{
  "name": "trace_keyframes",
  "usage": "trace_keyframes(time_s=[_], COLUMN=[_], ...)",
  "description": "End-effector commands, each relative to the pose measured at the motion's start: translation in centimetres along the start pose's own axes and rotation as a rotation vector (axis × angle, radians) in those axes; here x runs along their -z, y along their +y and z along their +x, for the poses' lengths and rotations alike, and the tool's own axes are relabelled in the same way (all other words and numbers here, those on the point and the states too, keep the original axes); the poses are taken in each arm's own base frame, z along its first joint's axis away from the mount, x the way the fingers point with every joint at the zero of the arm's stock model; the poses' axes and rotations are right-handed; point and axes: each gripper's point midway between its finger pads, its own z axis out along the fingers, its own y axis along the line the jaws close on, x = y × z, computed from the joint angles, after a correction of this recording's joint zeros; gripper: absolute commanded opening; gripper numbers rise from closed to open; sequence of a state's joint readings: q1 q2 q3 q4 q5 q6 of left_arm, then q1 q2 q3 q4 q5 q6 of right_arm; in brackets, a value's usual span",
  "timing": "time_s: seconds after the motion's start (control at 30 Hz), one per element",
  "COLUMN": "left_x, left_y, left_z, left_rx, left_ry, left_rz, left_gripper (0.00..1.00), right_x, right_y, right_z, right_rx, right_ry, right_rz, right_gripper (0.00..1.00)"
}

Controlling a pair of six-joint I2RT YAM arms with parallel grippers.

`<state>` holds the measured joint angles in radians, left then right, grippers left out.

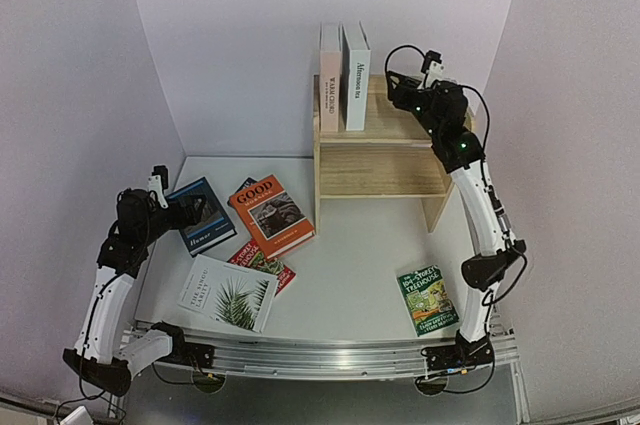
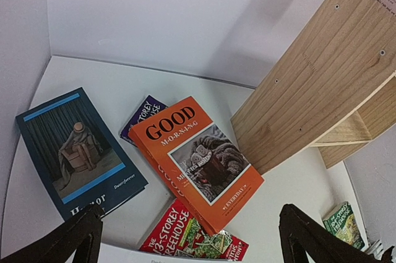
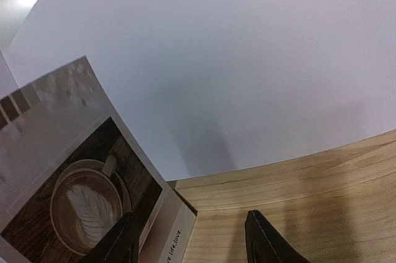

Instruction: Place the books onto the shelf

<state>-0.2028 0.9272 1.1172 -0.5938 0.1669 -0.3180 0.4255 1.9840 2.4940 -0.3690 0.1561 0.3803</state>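
Two books stand upright on the wooden shelf's top tier: a pink one and a white one, whose coffee-cup cover fills the left of the right wrist view. My right gripper hovers open over the top board, just right of that book, holding nothing. My left gripper is wide open above the flat-lying books: blue "Humor", orange "GOOD" and red "Treehouse". A purple book lies under the orange one.
A white palm-leaf book lies near the front left and a green "Treehouse" book near the front right. White walls enclose the table on three sides. The shelf's lower tier holds nothing.
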Motion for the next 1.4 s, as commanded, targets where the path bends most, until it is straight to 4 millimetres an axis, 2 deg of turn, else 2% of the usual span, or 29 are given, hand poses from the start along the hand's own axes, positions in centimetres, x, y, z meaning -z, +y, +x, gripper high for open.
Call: trace_keyframes(time_s=[0.0,0.2,0.4,0.6,0.7,0.9,1.13,1.37], left_x=[1.3,1.5,1.6,1.4,1.4,1.4,1.4,1.3], left_y=[-1.1,-1.3,-1.2,-1.3,-1.4,-1.2,-1.2,-1.2], left_z=[-1.6,-1.0,-1.0,-0.9,-0.8,-0.7,-0.7,-0.5], left_rx=[-0.017,-0.007,-0.013,-0.008,-0.007,-0.008,-0.010,-0.003], left_ry=[-0.057,-0.040,-0.045,-0.044,-0.040,-0.040,-0.041,-0.038], left_rz=[0.044,0.061,0.055,0.062,0.065,0.059,0.060,0.063], left_gripper=[1.00,1.00,1.00,1.00,1.00,1.00,1.00,1.00], right_x=[-1.9,-3.8,-4.3,-4.9,-5.2,-5.4,-5.3,-4.4], right_y=[1.5,2.0,2.9,4.5,4.6,5.5,4.7,4.4], right_z=[0.5,1.2,2.8,4.9,5.9,7.0,7.3,6.2], right_rx=[-0.120,-0.212,-0.260,-0.263,-0.267,-0.250,-0.242,-0.211], right_ry=[0.021,0.026,0.073,0.099,0.114,0.123,0.127,0.099], right_rz=[-0.131,-0.255,-0.308,-0.326,-0.319,-0.321,-0.274,-0.241], right_gripper=[0.56,0.55,0.52,0.51,0.52,0.51,0.51,0.52])
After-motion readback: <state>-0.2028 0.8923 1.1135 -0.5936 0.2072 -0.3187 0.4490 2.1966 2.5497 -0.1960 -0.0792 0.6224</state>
